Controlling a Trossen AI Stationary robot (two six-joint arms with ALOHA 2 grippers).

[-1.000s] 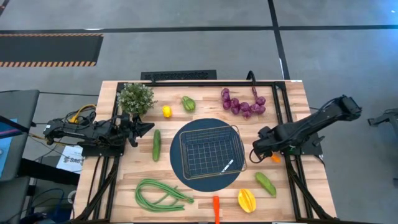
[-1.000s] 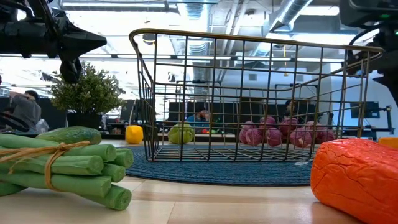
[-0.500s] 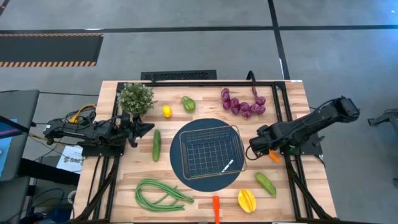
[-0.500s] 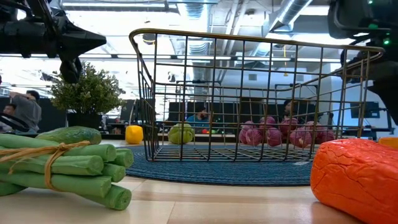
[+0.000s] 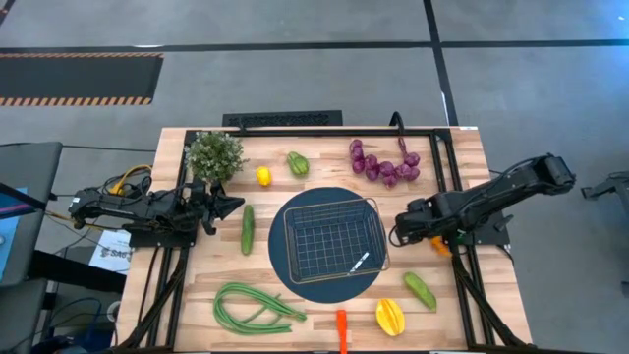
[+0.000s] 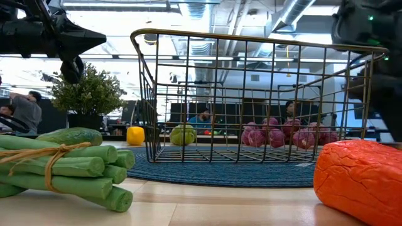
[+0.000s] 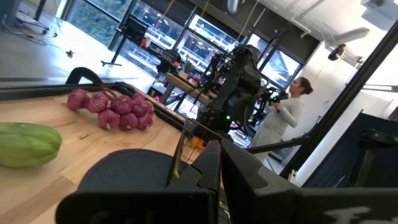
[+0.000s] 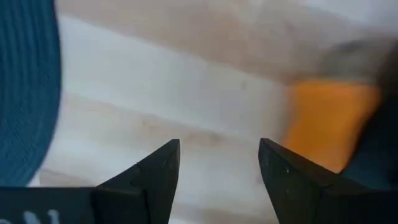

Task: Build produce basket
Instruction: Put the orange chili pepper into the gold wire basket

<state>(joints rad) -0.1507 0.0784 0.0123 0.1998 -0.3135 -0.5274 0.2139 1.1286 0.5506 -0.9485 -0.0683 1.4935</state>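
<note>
The wire basket (image 5: 331,239) stands on a round dark blue mat (image 5: 295,280) in the middle of the table. Around it lie the purple onions (image 5: 383,163), a green pepper (image 5: 297,163), a small yellow pepper (image 5: 263,176), a dark cucumber (image 5: 247,228), green beans (image 5: 254,305), a carrot (image 5: 341,327), a yellow pepper (image 5: 389,316) and a green vegetable (image 5: 420,289). My right gripper (image 5: 397,232) hovers open just right of the basket; bare table shows between its fingers (image 8: 219,144), with an orange carrot (image 8: 326,121) beside them. My left gripper (image 5: 239,203) waits shut left of the cucumber.
A bushy potted plant (image 5: 214,154) stands at the far left of the table, close to my left arm. A black frame (image 5: 444,157) runs along the table's right side. In the low view the beans (image 6: 69,169) and a carrot (image 6: 358,179) lie near the front edge.
My right gripper has moved a little toward the table's left, closer to the basket's right side, staying open. My left arm has kept still and no produce has moved.
</note>
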